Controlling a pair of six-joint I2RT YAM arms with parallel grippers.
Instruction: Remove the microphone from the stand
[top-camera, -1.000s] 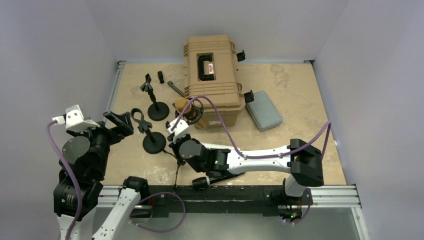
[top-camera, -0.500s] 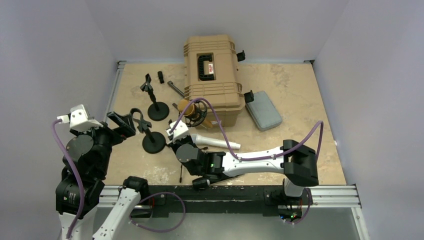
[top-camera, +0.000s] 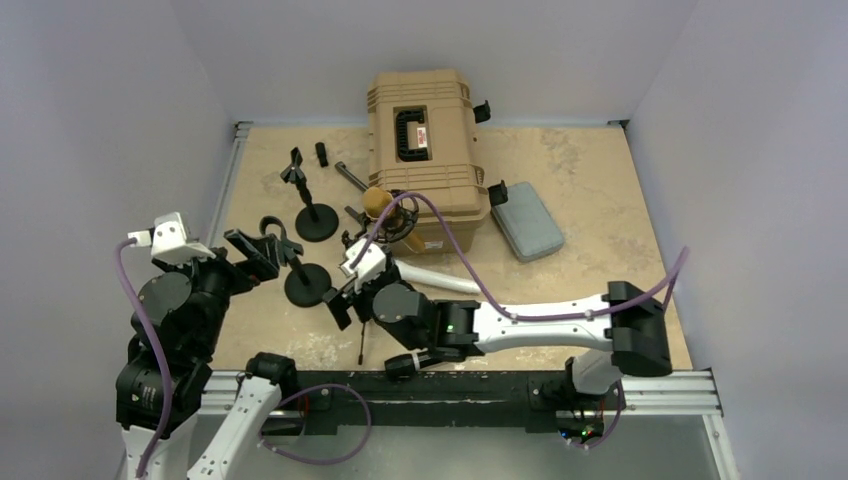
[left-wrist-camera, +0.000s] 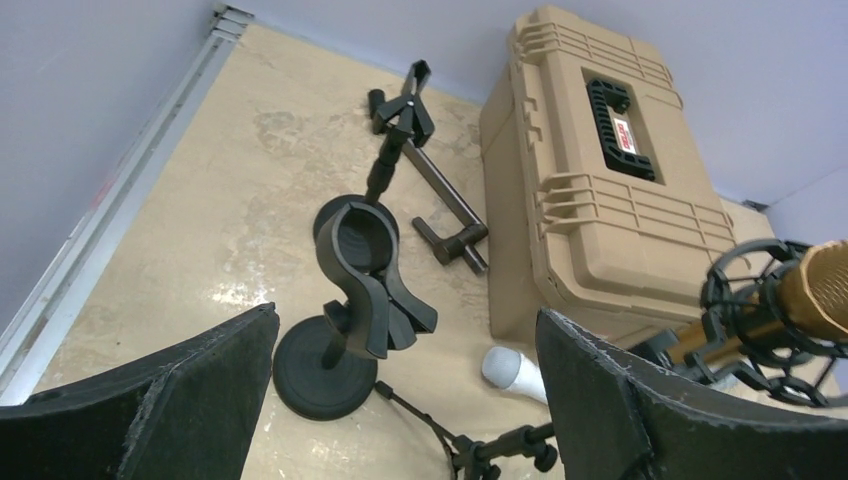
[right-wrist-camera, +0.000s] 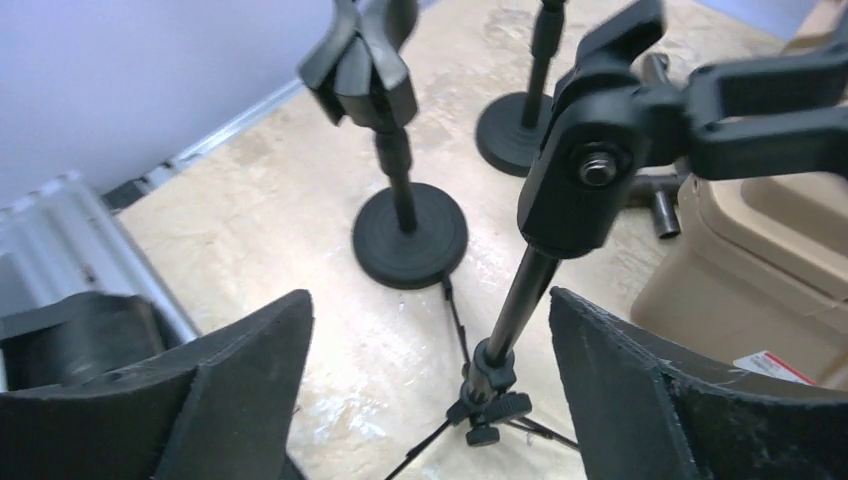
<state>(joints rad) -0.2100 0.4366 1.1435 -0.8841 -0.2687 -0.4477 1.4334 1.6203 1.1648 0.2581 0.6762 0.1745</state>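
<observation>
1. The table has a mottled beige top, closed in by pale walls on three sides
2. A tan hard case with a black handle lies shut at the back centre
3. The right arm stretches leftward along the near edge. The right gripper has its jaws spread wide and grips nothing. In the wrist view the pole of the tripod stand rises between its fingers, but I cannot tell whether either finger touches it
4. The left arm stands at the near left corner. The left gripper is spread just as wide and is empty, facing the nearer clip stand close ahead
5. A grey pouch lies flat just right of the case
6. The tripod stand is planted in front of the case's near left corner and carries a black shock mount
7. The nearer clip stand and a farther clip stand each have a round base and an empty clip
8. A white microphone lies on its side on the table, beside the right arm
9. The gold microphone sits in the shock mount, on its stand
10. A black rod with a short cross-piece and a small black piece lie left of the case
</observation>
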